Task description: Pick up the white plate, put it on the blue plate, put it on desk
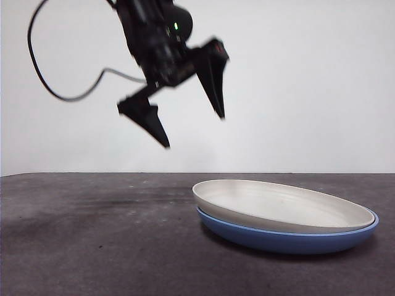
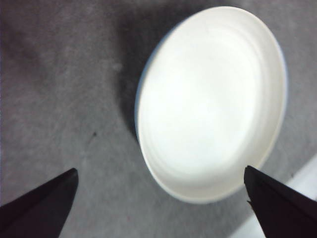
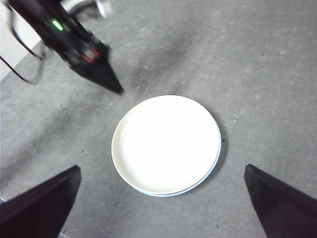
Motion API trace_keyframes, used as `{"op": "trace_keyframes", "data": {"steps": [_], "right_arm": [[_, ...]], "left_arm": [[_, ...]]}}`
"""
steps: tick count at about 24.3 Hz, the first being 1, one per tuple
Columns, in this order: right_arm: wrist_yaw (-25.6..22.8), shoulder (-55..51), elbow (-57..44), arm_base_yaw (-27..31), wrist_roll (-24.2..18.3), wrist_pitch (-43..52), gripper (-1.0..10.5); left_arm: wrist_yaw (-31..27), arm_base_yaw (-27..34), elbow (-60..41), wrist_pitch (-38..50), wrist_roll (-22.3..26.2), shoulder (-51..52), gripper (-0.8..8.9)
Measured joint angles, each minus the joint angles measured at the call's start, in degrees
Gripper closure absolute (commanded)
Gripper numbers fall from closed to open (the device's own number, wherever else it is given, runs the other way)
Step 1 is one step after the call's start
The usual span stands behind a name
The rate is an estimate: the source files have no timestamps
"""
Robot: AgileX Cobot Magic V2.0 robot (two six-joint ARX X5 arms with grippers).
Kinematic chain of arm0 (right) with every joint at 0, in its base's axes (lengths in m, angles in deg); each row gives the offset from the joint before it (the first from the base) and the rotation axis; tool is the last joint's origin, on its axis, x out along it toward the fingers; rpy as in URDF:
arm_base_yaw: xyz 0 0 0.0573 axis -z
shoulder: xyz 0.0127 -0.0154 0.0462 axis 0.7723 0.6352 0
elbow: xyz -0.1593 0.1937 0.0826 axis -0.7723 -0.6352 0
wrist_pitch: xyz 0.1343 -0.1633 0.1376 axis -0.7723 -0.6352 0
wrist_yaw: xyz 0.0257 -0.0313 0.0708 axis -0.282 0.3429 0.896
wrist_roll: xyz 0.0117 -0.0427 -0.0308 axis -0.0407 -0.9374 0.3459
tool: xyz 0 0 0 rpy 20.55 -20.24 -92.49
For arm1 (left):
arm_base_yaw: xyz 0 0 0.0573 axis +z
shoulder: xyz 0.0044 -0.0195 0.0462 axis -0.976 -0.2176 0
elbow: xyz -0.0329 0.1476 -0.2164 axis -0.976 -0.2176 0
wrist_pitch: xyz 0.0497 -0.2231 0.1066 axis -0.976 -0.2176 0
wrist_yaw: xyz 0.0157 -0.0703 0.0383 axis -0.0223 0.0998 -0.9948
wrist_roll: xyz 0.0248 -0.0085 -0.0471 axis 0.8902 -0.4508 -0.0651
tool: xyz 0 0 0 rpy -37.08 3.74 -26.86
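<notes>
The white plate lies nested on the blue plate, slightly tilted, at the right of the desk. From above, the white plate covers nearly all of the blue one, which shows only as a thin rim. My left gripper hangs open and empty in the air, above and left of the plates. In its own view the left gripper has the white plate below it. My right gripper is open and empty, high over the stack.
A black cable loops from the left arm at the upper left. A pale wall stands behind the desk's far edge. Dark tabletop stretches left of and in front of the plates.
</notes>
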Motion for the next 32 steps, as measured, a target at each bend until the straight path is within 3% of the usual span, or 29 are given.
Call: {"op": "trace_keyframes", "data": {"steps": [5, 10, 22, 32], "right_arm": [[-0.9, 0.0, 0.0, 0.0, 0.46, -0.02, 3.3], [-1.49, 1.62, 0.0, 0.0, 0.66, -0.31, 3.3], [-1.49, 16.68, 0.0, 0.0, 0.15, -0.68, 3.3], [-1.33, 32.26, 0.0, 0.0, -1.22, 5.7, 3.3]], "left_arm": [[-0.02, 0.0, 3.5, -6.71, 3.21, 5.33, 1.84], [0.0, -0.24, 2.43, -7.26, 6.21, 17.31, 1.84], [0.0, -0.26, -24.98, -4.9, 11.93, 45.92, 1.84], [0.0, -0.26, -38.53, 1.84, 14.03, 63.19, 1.84]]}}
